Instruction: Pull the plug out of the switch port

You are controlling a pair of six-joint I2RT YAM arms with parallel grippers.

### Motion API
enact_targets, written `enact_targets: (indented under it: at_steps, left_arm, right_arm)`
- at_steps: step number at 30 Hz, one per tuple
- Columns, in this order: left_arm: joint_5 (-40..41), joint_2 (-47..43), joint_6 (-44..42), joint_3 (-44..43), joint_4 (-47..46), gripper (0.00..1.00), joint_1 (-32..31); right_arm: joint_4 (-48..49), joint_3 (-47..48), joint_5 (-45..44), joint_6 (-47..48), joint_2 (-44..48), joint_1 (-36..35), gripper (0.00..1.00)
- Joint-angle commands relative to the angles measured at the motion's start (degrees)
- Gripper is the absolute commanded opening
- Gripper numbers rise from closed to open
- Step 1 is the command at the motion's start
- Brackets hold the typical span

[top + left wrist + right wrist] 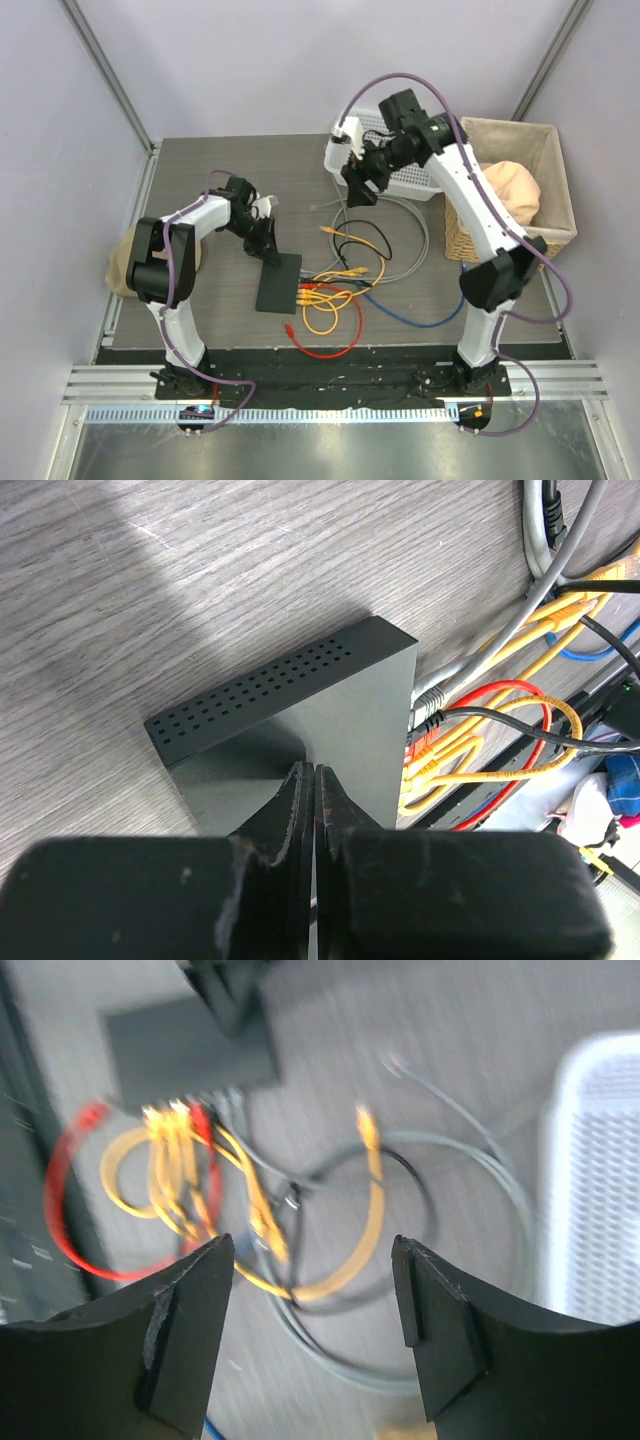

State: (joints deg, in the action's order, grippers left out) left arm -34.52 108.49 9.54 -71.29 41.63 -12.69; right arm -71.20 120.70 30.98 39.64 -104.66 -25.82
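Observation:
The switch [279, 283] is a flat matte-black box near the table's front middle, also in the left wrist view [300, 720] and blurred in the right wrist view [190, 1048]. Yellow, red, grey and black plugs [305, 291] sit in the sockets on its right edge [420, 742]. My left gripper [265, 248] is shut with nothing between its fingers [314, 780], tips pressing down on the switch's top at its far end. My right gripper [357, 185] is open and empty [312, 1245], high above the loose cables, near the white basket.
A tangle of yellow, red, black, grey and blue cables [350, 280] lies right of the switch. A white mesh basket [385, 160] stands at the back, a wicker basket [515, 190] with a tan cloth at the back right. A tan object [130, 262] lies at the left edge.

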Motion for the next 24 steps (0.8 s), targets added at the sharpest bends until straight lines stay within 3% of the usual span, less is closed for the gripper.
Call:
enact_targets:
  at_steps: [1, 5, 10, 24]
  left_arm:
    - [3.5, 1.02, -3.03, -0.52, 0.56, 0.03, -0.14]
    - [4.29, 0.15, -2.86, 1.32, 0.21, 0.03, -0.23]
    - [5.43, 0.58, -2.95, 1.94, 0.29, 0.02, -0.14]
    - [4.65, 2.87, -0.67, 3.08, 1.35, 0.0, -0.06]
  right_arm:
    - [-4.75, 3.83, 12.34, -10.46, -11.43, -1.94, 0.72]
    - [-7.81, 11.03, 15.51, -9.05, -20.13, -5.37, 0.68]
    - [-4.65, 14.2, 19.11, -13.0, -28.38, -5.99, 0.64]
    - [0.27, 4.01, 21.49, -12.65, -35.87, -6.61, 0.56]
